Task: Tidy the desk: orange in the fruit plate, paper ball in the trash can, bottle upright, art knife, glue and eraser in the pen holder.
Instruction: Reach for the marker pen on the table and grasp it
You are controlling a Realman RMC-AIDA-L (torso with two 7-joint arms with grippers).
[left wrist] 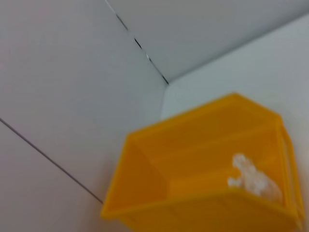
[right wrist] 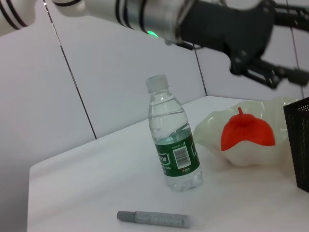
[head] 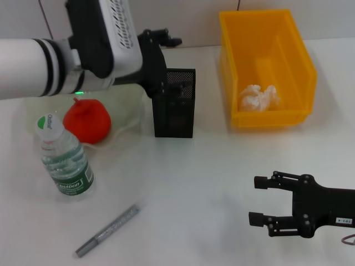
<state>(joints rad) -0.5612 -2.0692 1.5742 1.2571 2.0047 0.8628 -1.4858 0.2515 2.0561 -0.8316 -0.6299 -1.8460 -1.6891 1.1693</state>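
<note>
On counter: red-orange orange (head: 87, 121) in pale-green glass plate (head: 128, 119), white paper ball (head: 259, 98) in yellow bin (head: 266, 66), clear bottle (head: 62, 157) upright. Grey pen-like stick (head: 107, 230) near front edge, outside black mesh holder (head: 175, 102). Left tool (head: 165, 43) above holder, grip state cannot tell; right tool (head: 262, 200) open, empty.

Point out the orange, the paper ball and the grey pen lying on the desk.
the orange (head: 87, 122): head view, middle of the fruit's red skin.
the paper ball (head: 259, 98): head view, centre of the white wad in the bin.
the grey pen (head: 108, 230): head view, midway along its barrel.

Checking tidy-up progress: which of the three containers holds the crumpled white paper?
The large orange-yellow plastic bin: the paper wad lies inside it, unlike the black mesh box or pale-green dish.
</note>
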